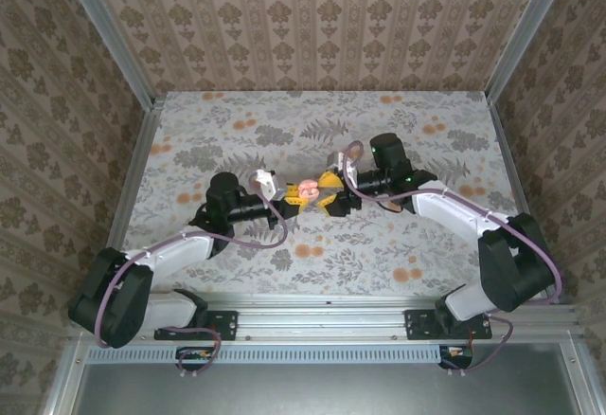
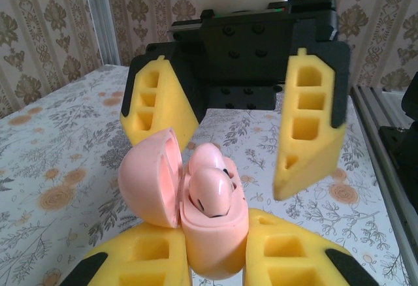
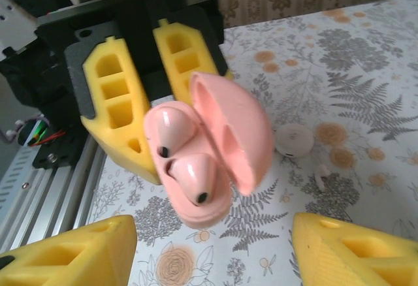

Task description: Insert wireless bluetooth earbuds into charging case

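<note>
Charging case (image 2: 214,240) is sitting popped open over the middle of the flowery surface (image 1: 379,263), right between the two arms. Its lid (image 2: 151,180) is swinging off to one side, and I'm seeing both earbuds (image 2: 210,191) nestling in their wells with little dark spots showing on them.

Left jaws are pinching the case's lower half, with the yellow pads (image 2: 140,260) pressing in on it from both sides. Right jaws are standing spread wide and facing the open case from the opposite side. There's one yellow finger (image 2: 312,126) off to each side, and as far as I'm making out neither is touching it.

On the right wrist cam I'm also spotting a small white round thing (image 3: 294,140) lying on the surface past the case. A tinier pale bit (image 3: 322,176) is lying near it. It's too small for me to say what either one is.
</note>
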